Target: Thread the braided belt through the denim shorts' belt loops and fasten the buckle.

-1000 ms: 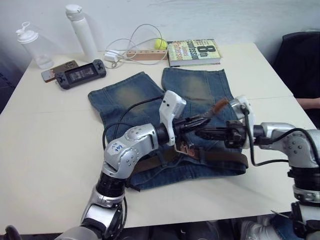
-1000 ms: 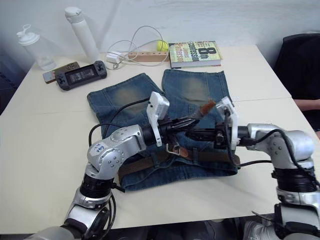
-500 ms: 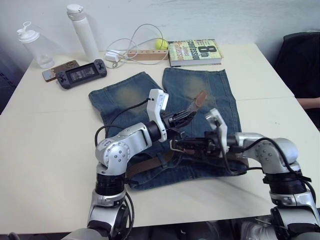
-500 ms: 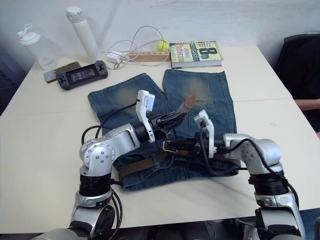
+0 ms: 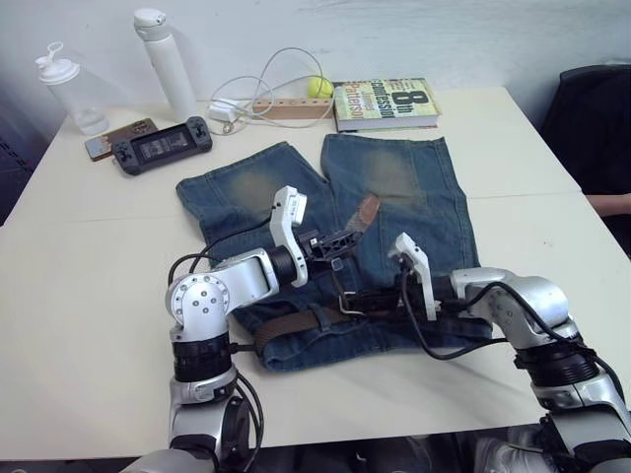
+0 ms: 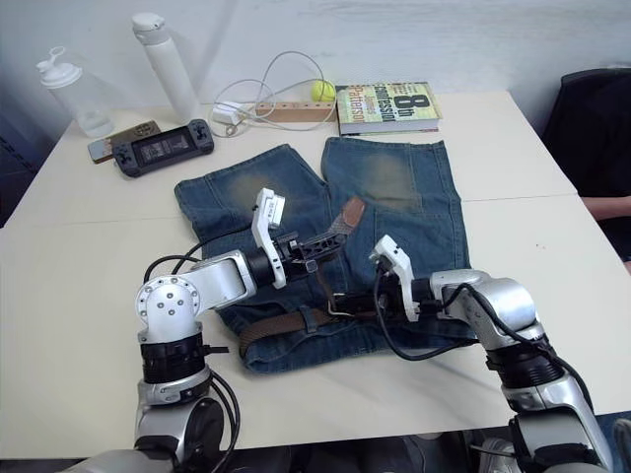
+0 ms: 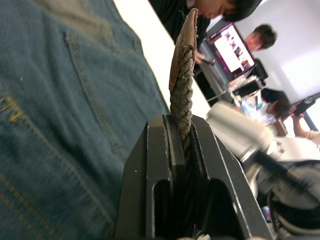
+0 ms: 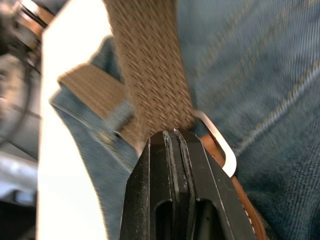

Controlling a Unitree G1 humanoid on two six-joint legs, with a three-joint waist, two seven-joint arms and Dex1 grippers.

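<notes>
The belt [image 5: 296,321] already lies along the waistband of the shorts [image 5: 399,187], which are spread on the table [image 5: 89,256]. Beside the buckle [image 6: 340,304], the left gripper [image 5: 340,239] has its fingers clamped on the belt's lifted tip; the right gripper [image 6: 347,301] has its fingers together at the buckle. Judging from this, threading looks mostly done and fastening remains.

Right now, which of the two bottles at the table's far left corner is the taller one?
The opaque white bottle; the shorter clear plastic bottle stands to its left.
</notes>
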